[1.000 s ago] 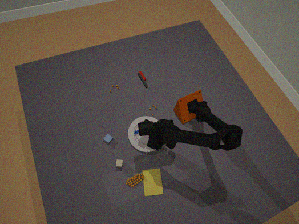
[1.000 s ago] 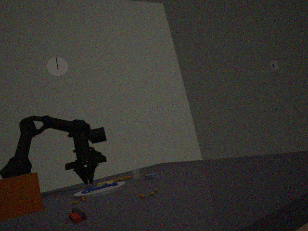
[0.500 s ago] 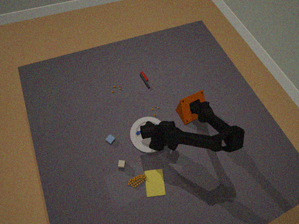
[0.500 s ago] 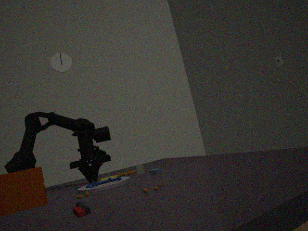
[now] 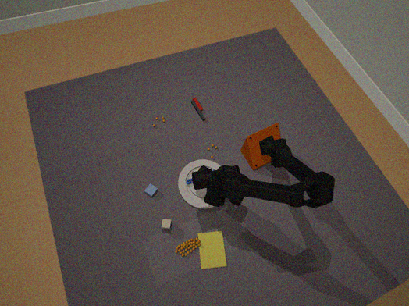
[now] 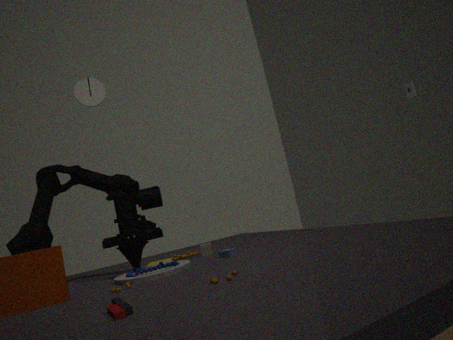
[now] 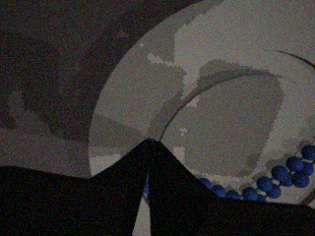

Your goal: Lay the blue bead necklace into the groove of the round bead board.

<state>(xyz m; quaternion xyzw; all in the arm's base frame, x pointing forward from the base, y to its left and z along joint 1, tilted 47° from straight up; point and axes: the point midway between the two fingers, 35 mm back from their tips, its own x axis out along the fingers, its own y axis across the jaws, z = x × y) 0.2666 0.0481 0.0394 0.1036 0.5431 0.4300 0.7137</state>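
Note:
The round white bead board [image 5: 184,189] [image 6: 120,277] [image 7: 148,84] lies on the grey mat, with a thin ring groove. The blue bead necklace [image 5: 189,181] [image 6: 153,268] [image 7: 276,177] lies on the board, and part of it runs along the groove. My gripper [image 5: 193,180] [image 6: 134,265] [image 7: 151,147] points straight down onto the board's left edge. Its fingers are pressed together, and a sliver of blue shows in the seam between them. The rest of the necklace under the fingers is hidden.
An orange box [image 5: 257,148] [image 6: 30,280] stands at the arm's base. On the mat lie a red and grey block [image 5: 197,107] [image 6: 119,310], a light blue cube [image 5: 150,189], a beige cube [image 5: 166,223], a yellow sheet [image 5: 212,249], an orange bead string [image 5: 186,246] and loose orange beads [image 5: 159,120] [image 6: 214,280].

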